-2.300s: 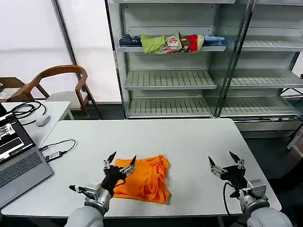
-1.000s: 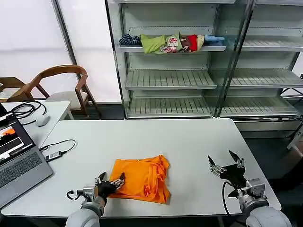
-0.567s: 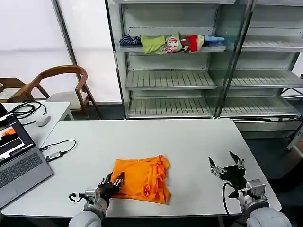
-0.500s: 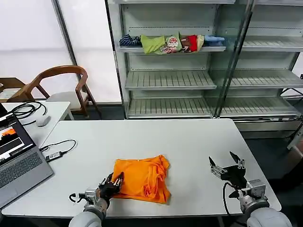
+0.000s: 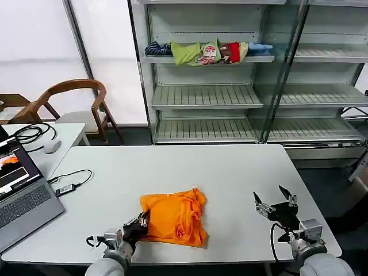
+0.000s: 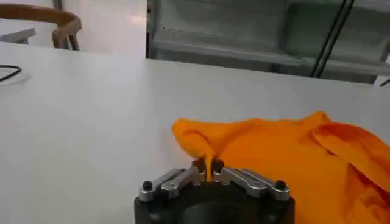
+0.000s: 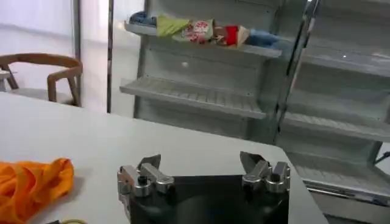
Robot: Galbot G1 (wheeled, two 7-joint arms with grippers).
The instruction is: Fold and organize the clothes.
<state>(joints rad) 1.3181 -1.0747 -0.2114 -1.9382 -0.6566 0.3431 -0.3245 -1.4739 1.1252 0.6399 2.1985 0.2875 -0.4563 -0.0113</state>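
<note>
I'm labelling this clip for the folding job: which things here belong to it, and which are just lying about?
Part of the job:
- orange T-shirt
- left gripper, shut on the shirt's left edge
- right gripper, open, waiting to the right above the table

Lying about:
- laptop
- cable
- bundled clothes on the shelf
- chair

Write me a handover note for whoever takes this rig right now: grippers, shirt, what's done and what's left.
Left gripper: shut on the left edge of the bright orange thin-fabric T-shirt, low over the white table.
Right gripper: open, idle above the table's right side, apart from the shirt.
Shirt: a rumpled, partly folded heap near the table's front edge.
Done: edge pinched.
Left: probably finish folding, flatten, then put it away.
</note>
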